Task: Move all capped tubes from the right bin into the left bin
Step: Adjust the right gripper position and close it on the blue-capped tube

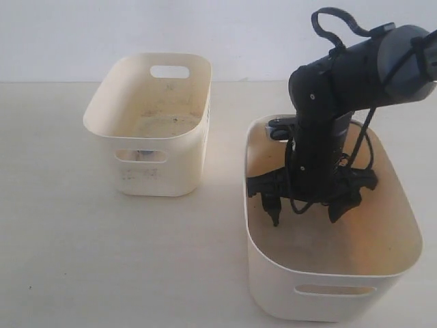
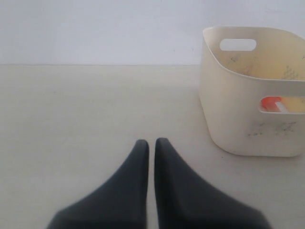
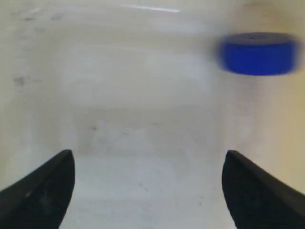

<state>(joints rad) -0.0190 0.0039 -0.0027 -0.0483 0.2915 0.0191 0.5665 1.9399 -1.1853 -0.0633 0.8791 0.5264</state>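
Lower right of the frame, the right gripper (image 1: 306, 214) hangs wide open inside the right bin (image 1: 328, 280). A blue-capped tube (image 3: 257, 53) lies ahead, off-centre of the jaws; I'd slide across to straddle it before closing.

— What colours come through on your feed?
— I see two cream-white bins. The left bin (image 1: 158, 172) has dark speckled smudges on its walls, and in my left wrist view I make out grey scribbly marks on its side. Through its handle cut-out I catch an orange-red cap (image 2: 270, 103) with a strip of white beside it.
— And the other one?
— The right bin (image 1: 273, 287) is plain cream outside, stained yellowish on its floor and inner wall. My right wrist view shows a blue cap (image 3: 257, 53), solid and saturated, though blurred.
— The arms?
— The right gripper (image 1: 305, 217) is black, and so is the left gripper (image 2: 151, 142). The table (image 1: 61, 246) is pale beige, and the wall (image 1: 61, 34) is bluish white.
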